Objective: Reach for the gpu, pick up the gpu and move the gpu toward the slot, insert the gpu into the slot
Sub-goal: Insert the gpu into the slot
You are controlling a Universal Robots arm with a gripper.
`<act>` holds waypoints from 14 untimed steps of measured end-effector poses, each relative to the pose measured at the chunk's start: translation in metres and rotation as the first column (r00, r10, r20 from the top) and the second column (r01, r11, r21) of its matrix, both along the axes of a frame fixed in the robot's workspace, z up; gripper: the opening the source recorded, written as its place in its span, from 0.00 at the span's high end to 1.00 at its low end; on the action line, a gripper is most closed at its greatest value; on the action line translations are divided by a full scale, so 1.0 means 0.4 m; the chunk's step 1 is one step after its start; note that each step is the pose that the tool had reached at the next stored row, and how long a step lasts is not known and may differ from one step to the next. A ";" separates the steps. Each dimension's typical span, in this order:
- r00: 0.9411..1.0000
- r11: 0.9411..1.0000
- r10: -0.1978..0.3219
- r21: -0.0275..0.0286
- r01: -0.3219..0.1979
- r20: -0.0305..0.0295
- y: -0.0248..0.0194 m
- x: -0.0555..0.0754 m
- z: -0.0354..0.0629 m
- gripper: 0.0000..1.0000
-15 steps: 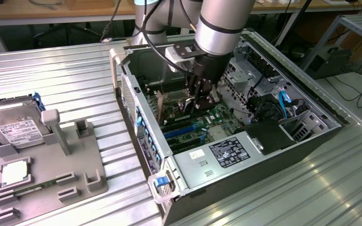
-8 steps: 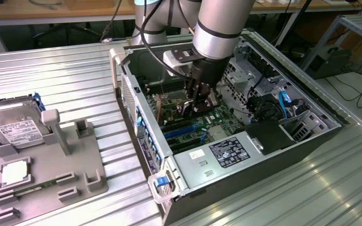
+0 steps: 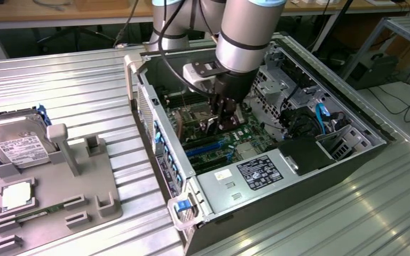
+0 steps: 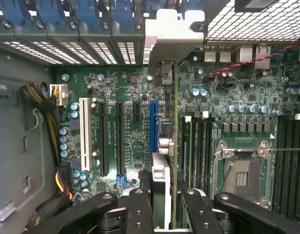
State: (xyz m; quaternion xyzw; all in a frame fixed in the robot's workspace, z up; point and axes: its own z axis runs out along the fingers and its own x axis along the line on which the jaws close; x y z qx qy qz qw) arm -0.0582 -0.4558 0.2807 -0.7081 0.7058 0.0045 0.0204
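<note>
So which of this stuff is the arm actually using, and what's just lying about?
In use:
- gripper, shut on the gpu
- blue slot on the motherboard

Lying about:
- hard drive
- processor chip
- grey holder
- power supply

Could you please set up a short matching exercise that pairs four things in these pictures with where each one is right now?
Things:
1. gpu
2. slot
3. hard drive
4. processor chip

Places:
A. lying flat in a recess of the grey holder outside the case
B. on the green motherboard, beside the black card slots
C. standing on edge at the far end of the grey holder
D. held edge-on between the fingers, above the motherboard inside the case

Pairs: 1-D, 2-B, 3-C, 4-A
</note>
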 end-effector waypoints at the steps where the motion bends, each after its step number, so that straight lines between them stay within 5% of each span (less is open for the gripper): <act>1: 1.000 1.000 0.000 0.000 0.000 0.000 0.000 -0.001 -0.005 0.72; 8: 1.000 1.000 0.000 0.000 0.000 0.000 -0.001 -0.022 -0.027 0.72; 14: 1.000 1.000 0.000 0.000 0.000 0.000 -0.016 -0.023 -0.052 0.72</act>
